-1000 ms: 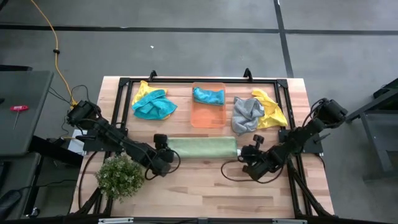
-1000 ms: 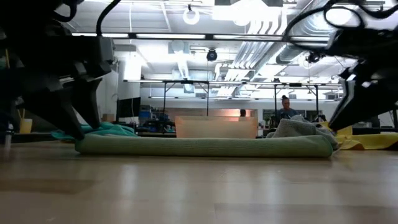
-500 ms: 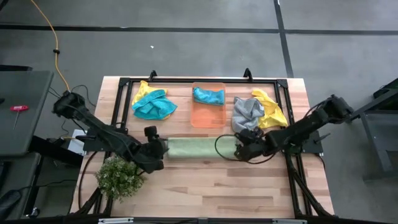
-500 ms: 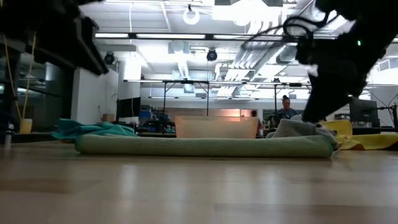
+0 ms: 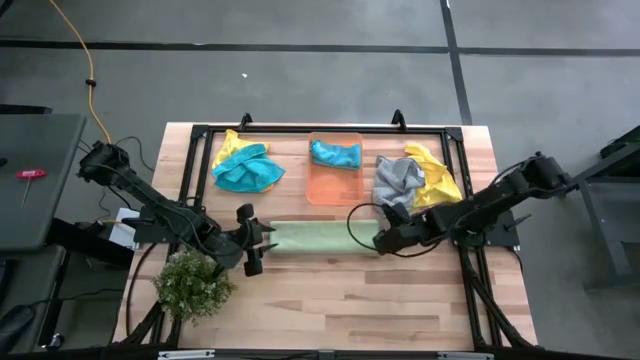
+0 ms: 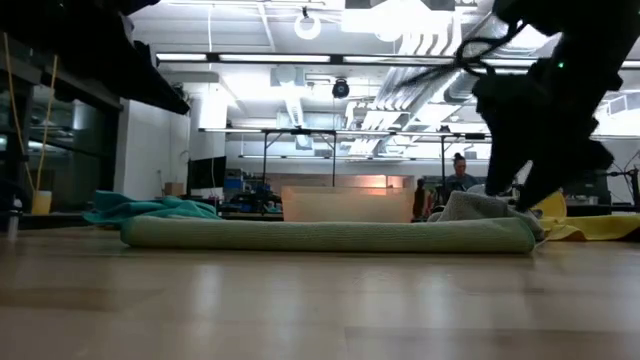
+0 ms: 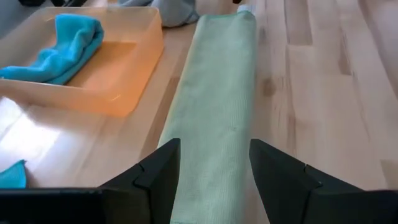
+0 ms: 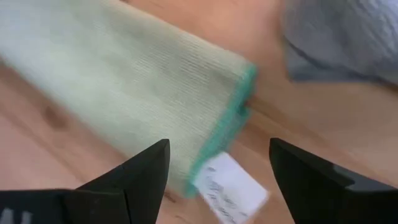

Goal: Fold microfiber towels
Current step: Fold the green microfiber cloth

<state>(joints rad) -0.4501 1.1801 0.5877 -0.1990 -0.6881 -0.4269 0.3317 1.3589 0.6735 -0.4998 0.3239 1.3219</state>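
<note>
A light green microfiber towel (image 5: 322,238), folded into a long narrow strip, lies flat across the table's middle. My left gripper (image 7: 214,177) is open, its fingers standing on either side of the strip's left end (image 5: 272,240), raised above it. My right gripper (image 8: 217,177) is open over the strip's right end (image 8: 217,99), where a white tag (image 8: 231,185) sticks out. I see no touch by either gripper. A teal towel (image 5: 335,153) lies in the orange bin (image 5: 335,185).
Crumpled teal and yellow towels (image 5: 245,168) lie at the far left. A grey towel (image 5: 398,182) rests partly on a yellow one (image 5: 438,180) at the far right, close to my right gripper. A bushy plant (image 5: 192,283) stands at the near left. Bare wood lies along the near edge.
My left gripper has risen from the table at the green strip's left end and now hangs above it. My right gripper has shifted slightly, staying over the strip's right end. The strip has stayed put.
</note>
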